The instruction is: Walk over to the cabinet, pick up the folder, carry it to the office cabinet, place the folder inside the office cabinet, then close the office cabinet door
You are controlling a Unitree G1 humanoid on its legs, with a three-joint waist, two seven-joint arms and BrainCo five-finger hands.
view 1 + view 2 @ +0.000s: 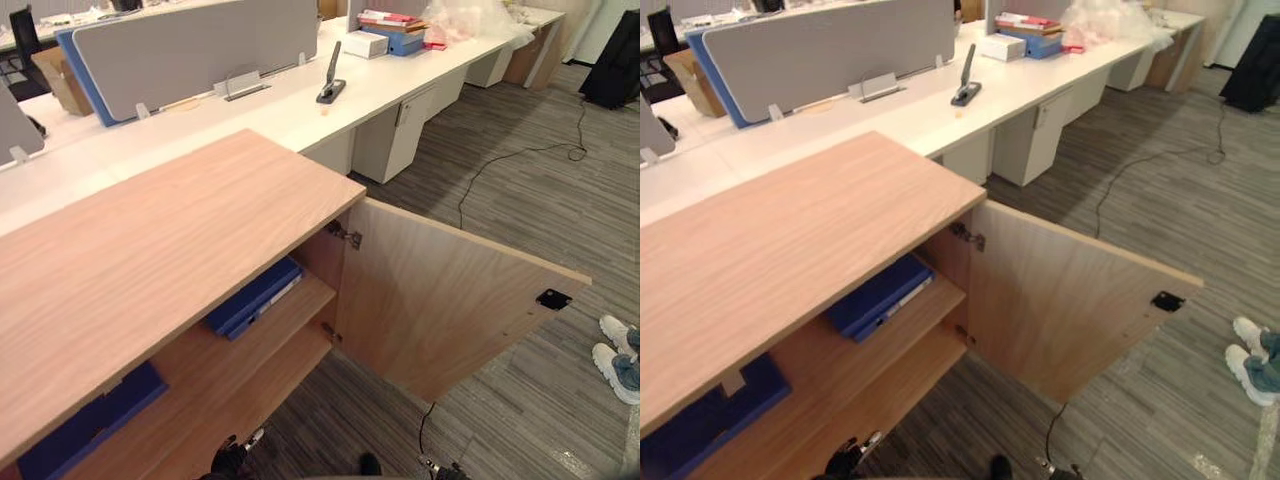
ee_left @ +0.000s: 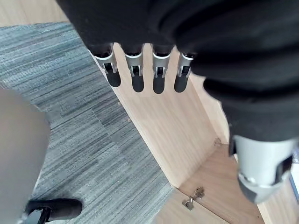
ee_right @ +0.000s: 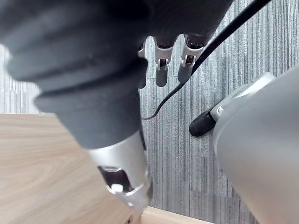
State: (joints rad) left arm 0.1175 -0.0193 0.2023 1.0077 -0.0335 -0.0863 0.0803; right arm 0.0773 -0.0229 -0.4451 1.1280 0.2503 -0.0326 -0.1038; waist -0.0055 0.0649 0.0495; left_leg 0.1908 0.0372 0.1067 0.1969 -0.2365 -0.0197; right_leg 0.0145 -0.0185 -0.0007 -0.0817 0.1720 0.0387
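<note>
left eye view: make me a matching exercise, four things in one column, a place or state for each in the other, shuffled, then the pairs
Things
1. cabinet door
2. blue folder nearer the door
3. white shoes
4. grey desk screen

Places or states
a. on the carpet, at the right edge
b. standing on the white desk
c. swung open
d. lying on a shelf inside the cabinet

Pairs: 1-c, 2-d, 3-a, 4-b

A folder (image 1: 255, 297) lies on the shelf (image 1: 292, 312) in the cabinet (image 1: 150, 250), left of the door (image 1: 440, 300).
</note>
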